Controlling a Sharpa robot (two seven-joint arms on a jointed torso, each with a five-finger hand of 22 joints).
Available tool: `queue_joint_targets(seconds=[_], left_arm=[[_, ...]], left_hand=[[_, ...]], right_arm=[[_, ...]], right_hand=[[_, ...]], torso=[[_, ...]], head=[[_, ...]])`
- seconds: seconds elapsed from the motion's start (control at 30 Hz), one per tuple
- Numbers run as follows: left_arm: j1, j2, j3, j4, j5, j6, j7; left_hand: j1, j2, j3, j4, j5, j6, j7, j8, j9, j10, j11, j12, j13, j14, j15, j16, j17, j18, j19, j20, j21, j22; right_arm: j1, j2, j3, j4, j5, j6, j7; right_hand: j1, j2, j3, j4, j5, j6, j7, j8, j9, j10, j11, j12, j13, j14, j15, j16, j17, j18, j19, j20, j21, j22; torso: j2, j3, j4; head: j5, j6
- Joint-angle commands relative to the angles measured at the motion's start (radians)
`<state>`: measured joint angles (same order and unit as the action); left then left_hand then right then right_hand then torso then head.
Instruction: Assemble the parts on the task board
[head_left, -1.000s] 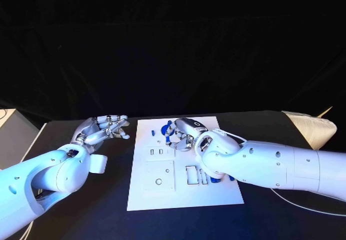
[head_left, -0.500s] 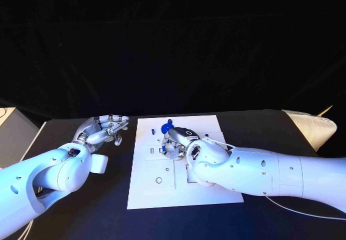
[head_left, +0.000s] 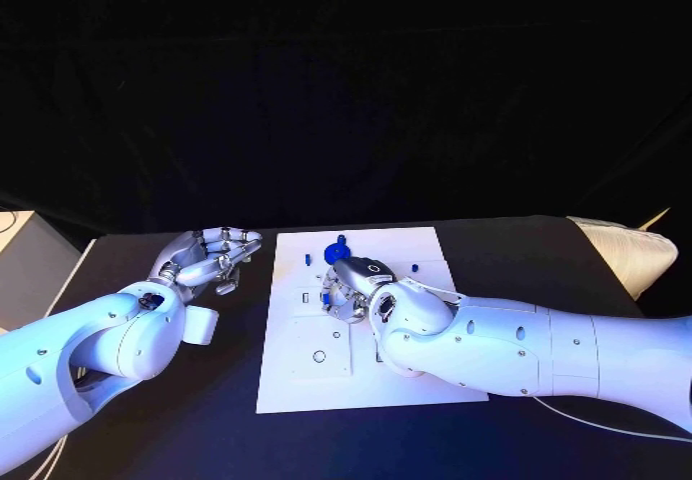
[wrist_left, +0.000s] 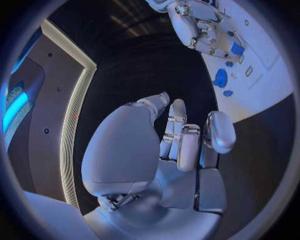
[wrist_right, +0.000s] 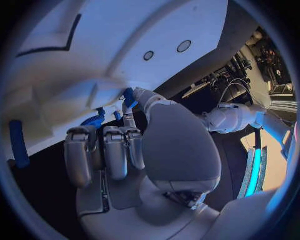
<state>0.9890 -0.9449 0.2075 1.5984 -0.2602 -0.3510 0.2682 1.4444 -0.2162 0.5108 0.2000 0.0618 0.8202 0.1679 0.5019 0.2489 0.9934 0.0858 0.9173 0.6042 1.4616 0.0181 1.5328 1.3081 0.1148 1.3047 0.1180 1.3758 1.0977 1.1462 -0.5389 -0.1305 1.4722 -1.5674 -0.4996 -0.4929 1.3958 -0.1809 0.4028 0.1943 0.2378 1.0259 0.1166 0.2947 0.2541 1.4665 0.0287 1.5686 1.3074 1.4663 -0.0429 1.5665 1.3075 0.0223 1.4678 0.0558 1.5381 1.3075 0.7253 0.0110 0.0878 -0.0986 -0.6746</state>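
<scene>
smooth, matt white plate for the task board. glossy blue plastic on the parts. silvery metal with a satin sheen on the left hand and right hand. dull, matt black over the table.

task board: the flat white rectangular task board lies mid-desk on the black desk.
right hand: the silver right hand is over the board's middle.
left hand: the silver left hand is off the board's left edge, over the desk.
round part: the round blue part lies on the board just beyond the right hand's fingers.
small parts: small blue parts lie on the board on either side of the right hand.
</scene>
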Motion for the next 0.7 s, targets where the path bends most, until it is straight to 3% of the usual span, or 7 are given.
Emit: queue_joint_targets(seconds=[0.03,0.7], left_arm=[[-0.001,0.001,0.001,0.003,-0.020,0.020,-0.010],[-0.002,-0.002,0.001,0.003,-0.028,0.022,-0.018]], left_hand=[[-0.010,0.004,0.007,0.000,-0.003,-0.007,0.003,0.003,0.001,-0.007,0.000,0.003,0.001,0.063,0.002,0.005,0.175,-0.019,0.008,-0.002,0.005,0.002],[-0.012,0.003,0.009,0.001,-0.004,-0.011,0.003,0.006,0.001,-0.009,0.000,0.015,0.007,0.068,0.003,0.009,0.185,-0.020,0.011,-0.002,0.010,0.009]], right_arm=[[-0.002,0.002,0.000,-0.003,-0.046,0.008,-0.011],[-0.006,0.000,0.000,-0.010,-0.127,-0.013,-0.042]], right_hand=[[-0.015,-0.001,-0.002,-0.002,0.003,-0.001,-0.005,0.007,0.031,0.104,0.005,0.002,0.263,0.104,0.006,0.004,0.263,-0.010,0.083,0.009,-0.003,0.223],[-0.024,-0.008,-0.004,0.000,0.003,-0.003,-0.004,0.010,0.032,0.104,0.006,0.002,0.263,0.104,0.007,0.004,0.263,-0.011,0.084,0.010,-0.002,0.225]], torso=[[-0.001,0.0006,-0.0012],[-0.001,-0.0001,-0.0010]], head=[[0.002,-0.002],[0.002,-0.004]])
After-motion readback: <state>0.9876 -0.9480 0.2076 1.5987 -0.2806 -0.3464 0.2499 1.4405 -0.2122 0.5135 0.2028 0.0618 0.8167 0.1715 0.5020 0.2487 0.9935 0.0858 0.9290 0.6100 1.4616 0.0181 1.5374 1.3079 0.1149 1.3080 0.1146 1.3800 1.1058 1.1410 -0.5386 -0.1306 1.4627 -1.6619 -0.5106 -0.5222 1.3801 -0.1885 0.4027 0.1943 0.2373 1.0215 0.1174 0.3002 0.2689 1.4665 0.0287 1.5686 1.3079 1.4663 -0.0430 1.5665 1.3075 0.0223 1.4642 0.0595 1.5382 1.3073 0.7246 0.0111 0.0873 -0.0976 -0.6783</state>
